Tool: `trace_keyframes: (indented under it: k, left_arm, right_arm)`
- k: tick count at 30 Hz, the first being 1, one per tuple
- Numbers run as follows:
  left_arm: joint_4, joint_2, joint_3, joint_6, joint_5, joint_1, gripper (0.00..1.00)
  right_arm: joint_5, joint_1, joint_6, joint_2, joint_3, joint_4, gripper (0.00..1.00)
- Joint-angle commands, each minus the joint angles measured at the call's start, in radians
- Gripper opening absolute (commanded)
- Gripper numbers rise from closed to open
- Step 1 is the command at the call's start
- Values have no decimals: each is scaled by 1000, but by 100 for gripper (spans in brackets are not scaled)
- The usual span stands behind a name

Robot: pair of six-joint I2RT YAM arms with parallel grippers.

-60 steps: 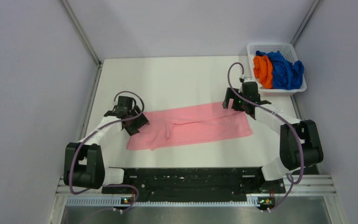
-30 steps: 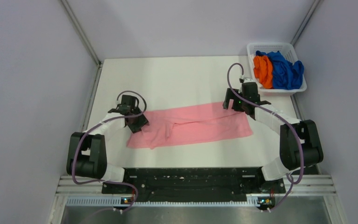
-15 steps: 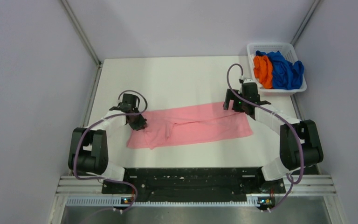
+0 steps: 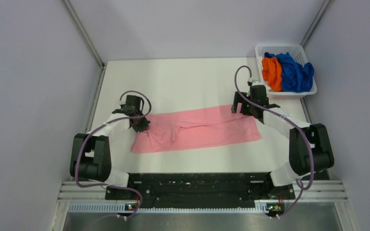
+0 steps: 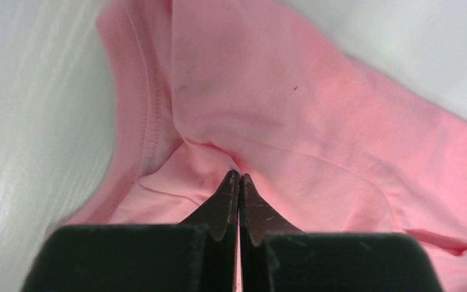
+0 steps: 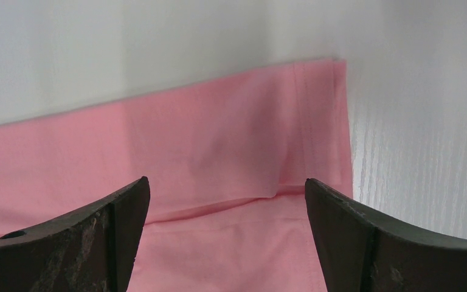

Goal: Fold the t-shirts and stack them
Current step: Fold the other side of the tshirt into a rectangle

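Pale lilac walls [image 4: 33, 96] are enclosing the work cell on three sides, meeting at metal corner posts. A flat white table [image 4: 183, 82] with a faint streaky grain is filling the floor of the cell.

The pink t-shirt [image 4: 207, 127] is lying across the middle of the table as a long, flattened band. It is soft, matte, light pink cloth, with stitched hems and several shallow creases.

A white plastic basket [image 4: 261, 50] with slotted walls is sitting well beyond the pink t-shirt's right end, at the far right corner. A royal blue t-shirt [image 4: 295, 73] and a bright orange t-shirt [image 4: 272, 72] are lying crumpled together inside it, the orange one on the side nearer the pink t-shirt.

The left gripper [image 4: 141, 129] is moving at the pink t-shirt's left end. In the left wrist view its dark fingers [image 5: 222, 207] are pressing tightly together, and a small pucker of pink cloth is being pinched at their tips, just beside a curved ribbed hem.

The right gripper [image 4: 247, 110] is hanging over the pink t-shirt's far right corner. In the right wrist view its scuffed black fingers [image 6: 121, 213] are standing wide apart, with the flat cloth and its hemmed edge lying between and beyond them. Whether they are touching the cloth cannot be told.
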Motion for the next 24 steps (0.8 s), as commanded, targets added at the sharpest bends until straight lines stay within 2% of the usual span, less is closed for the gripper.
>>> trace_keyframes:
  k: [1,12,17,21,22,24]
  left_arm:
    - [44,-32,109,34,-86,9,0]
    - [14,44,209,104,-142,48,0]
    - [-2,79,233,116,-133,93,0]
    - [-29,132,273,155,-76,108,0]
    - [-50,150,293,160,-67,109,2]
    - [-85,180,316,158,-64,109,22]
  right_arm:
    - [12,6,-11,-8,1,12,96]
    - [45,7,-20,-13,1,0,96]
    - [63,6,-25,-17,3,-7,96]
    - [72,6,-27,-21,3,-5,96]
    - [72,6,-28,-22,3,-7,97]
    - [71,6,-30,-22,5,-7,97]
